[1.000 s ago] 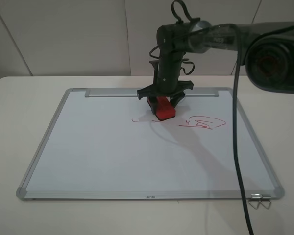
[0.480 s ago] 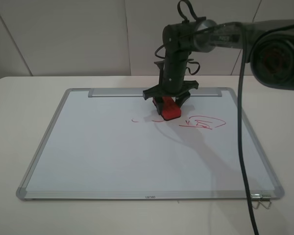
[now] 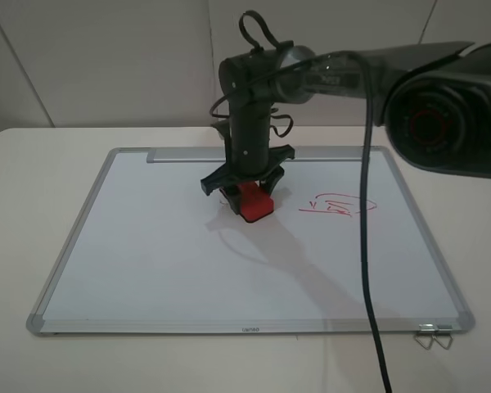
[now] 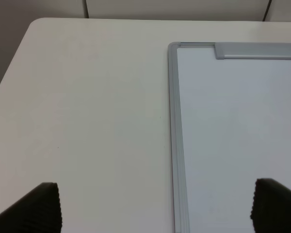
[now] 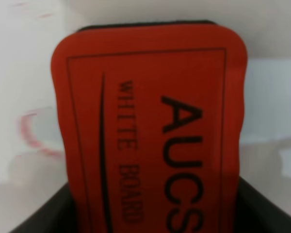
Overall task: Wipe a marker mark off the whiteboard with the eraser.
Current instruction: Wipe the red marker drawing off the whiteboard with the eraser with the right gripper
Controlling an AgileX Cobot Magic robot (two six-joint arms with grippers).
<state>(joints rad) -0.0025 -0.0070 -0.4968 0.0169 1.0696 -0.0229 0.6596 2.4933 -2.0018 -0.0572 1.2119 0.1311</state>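
Note:
The whiteboard (image 3: 82,229) lies flat on the table, tray bar at the far edge. My right gripper (image 3: 247,195) is shut on the red eraser (image 3: 253,203), whose "AUCS" top fills the right wrist view (image 5: 150,126). The eraser presses on the board's upper middle, tilted. Of the spectacles-like marker mark only a faint red arc (image 5: 30,136) shows beside the eraser; a trace (image 3: 222,199) peeks out left of the gripper. My left gripper (image 4: 155,208) is open, hovering over the table beside the board's left frame (image 4: 173,136); the exterior view does not show it.
A red wedge-shaped scribble (image 3: 340,204) sits on the board right of the eraser. A black cable (image 3: 366,246) hangs across the board's right half. A small metal clip (image 3: 434,336) lies at the board's near right corner. White table (image 4: 87,107) surrounds the board.
The right gripper has swept left with the eraser, from beside the wedge scribble to over the spectacles mark, which is now mostly covered.

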